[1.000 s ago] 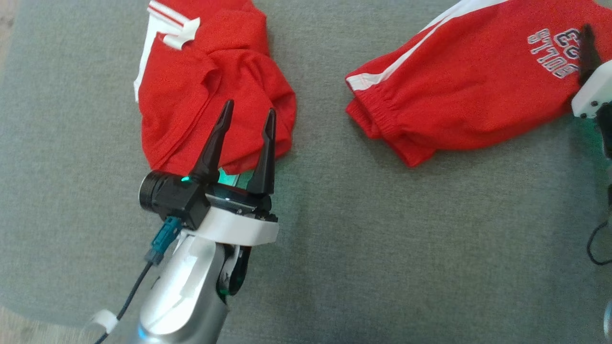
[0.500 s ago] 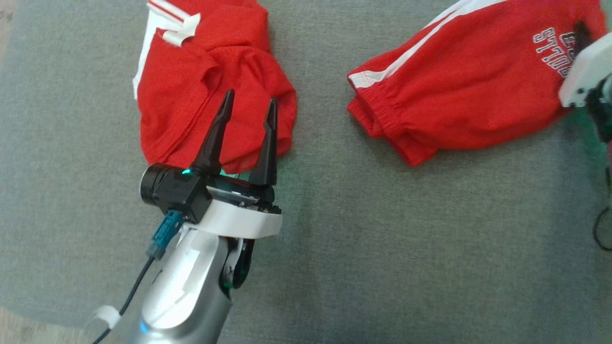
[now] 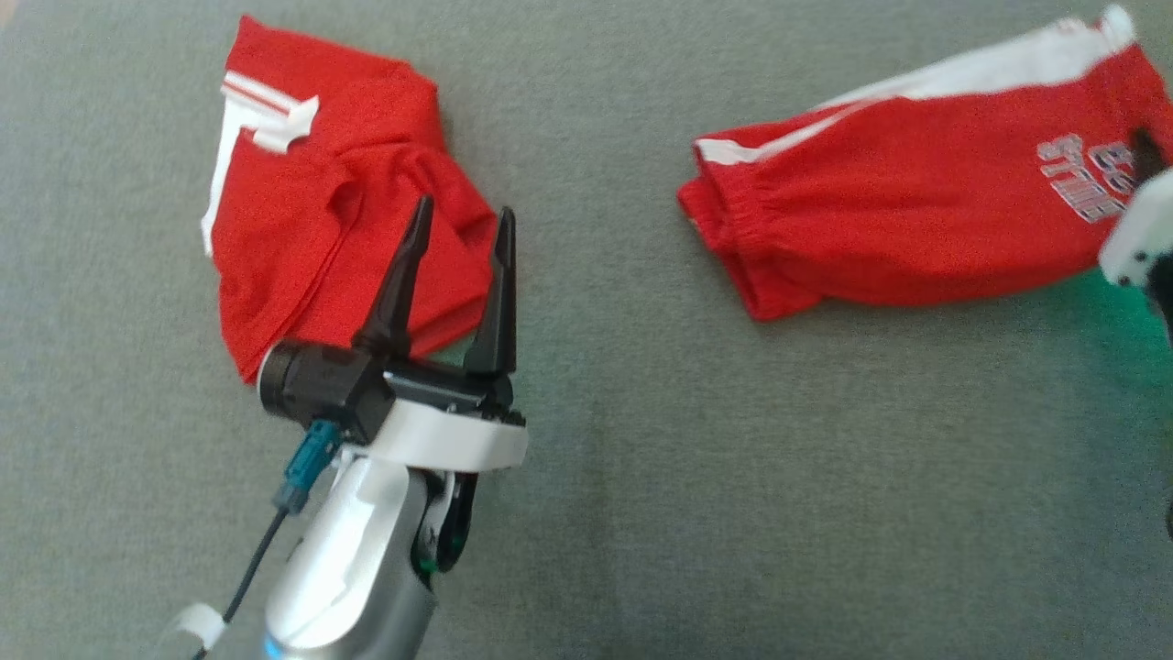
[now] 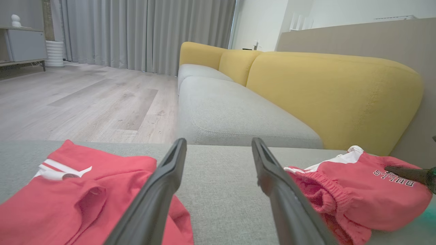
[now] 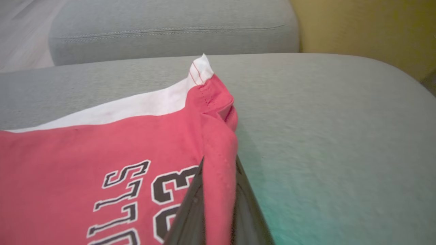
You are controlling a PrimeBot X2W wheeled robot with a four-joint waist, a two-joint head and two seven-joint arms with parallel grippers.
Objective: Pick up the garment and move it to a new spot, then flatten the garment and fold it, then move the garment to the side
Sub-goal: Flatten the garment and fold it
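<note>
A red garment (image 3: 898, 229) with a white side stripe and "BULLS 23" lettering lies at the right of the grey cushion (image 3: 641, 458). My right gripper (image 3: 1145, 154) is shut on its right edge. In the right wrist view a fold of the red cloth (image 5: 85, 149) is pinched between the two dark fingers of that gripper (image 5: 219, 160). A second red piece (image 3: 302, 220) with white trim lies crumpled at the left. My left gripper (image 3: 465, 207) hovers open over its lower right edge, holding nothing. The left wrist view shows the open left gripper (image 4: 218, 140) between both red pieces (image 4: 357, 190).
The grey cushion (image 4: 221, 177) is wide, with bare fabric between the two red pieces and toward me. Beyond it stand a grey sofa seat (image 4: 231, 115) with a yellow backrest (image 4: 333, 92), wooden floor (image 4: 85, 102) and grey curtains (image 4: 143, 34).
My right gripper has closed on the lettered garment's edge. The head camera has shifted, so the whole picture sits differently. My left gripper stays open over the left piece.
</note>
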